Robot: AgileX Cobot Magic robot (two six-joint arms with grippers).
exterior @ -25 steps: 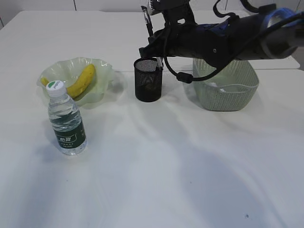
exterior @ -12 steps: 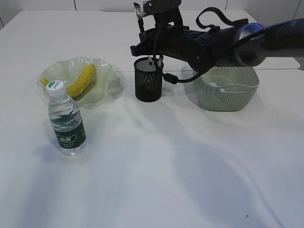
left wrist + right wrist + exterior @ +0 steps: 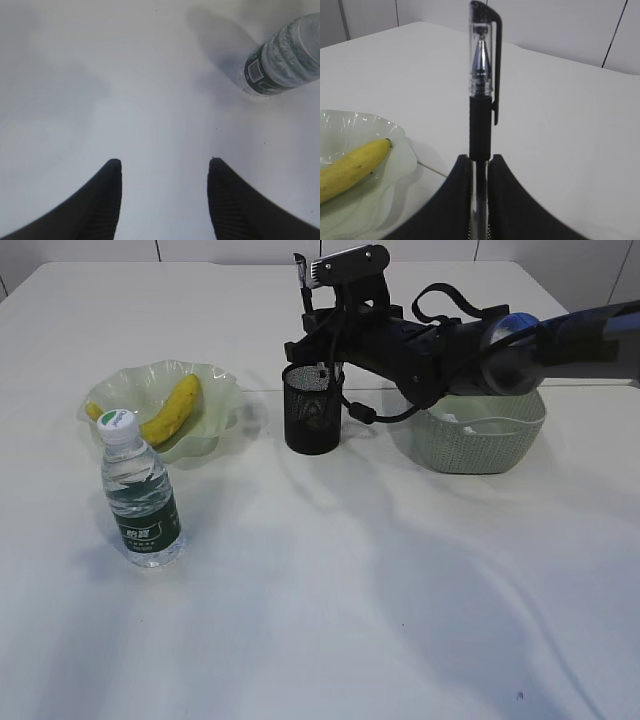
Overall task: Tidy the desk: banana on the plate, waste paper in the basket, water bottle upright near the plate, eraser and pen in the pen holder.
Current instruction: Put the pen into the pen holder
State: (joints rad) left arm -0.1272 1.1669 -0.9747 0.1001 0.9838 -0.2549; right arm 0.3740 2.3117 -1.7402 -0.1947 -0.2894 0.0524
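Pen [image 3: 481,120]: upright, clamped in the right claw [image 3: 480,167], cap uppermost, above the pen holder [image 3: 312,407].
Change: right arm has drawn back slightly right since half a second ago; pen stays over the holder.
Right wrist view only: both fingers pinching the barrel; banana [image 3: 351,169] on the plate [image 3: 395,150] at lower left.
Left wrist view only: left claw [image 3: 164,172] spread apart, holding nothing, over the bare table [image 3: 100,75]; water bottle [image 3: 282,56] at upper right.
Exterior view: right arm reaches in from the right, over the basket [image 3: 482,437]; bottle stands upright near the plate.
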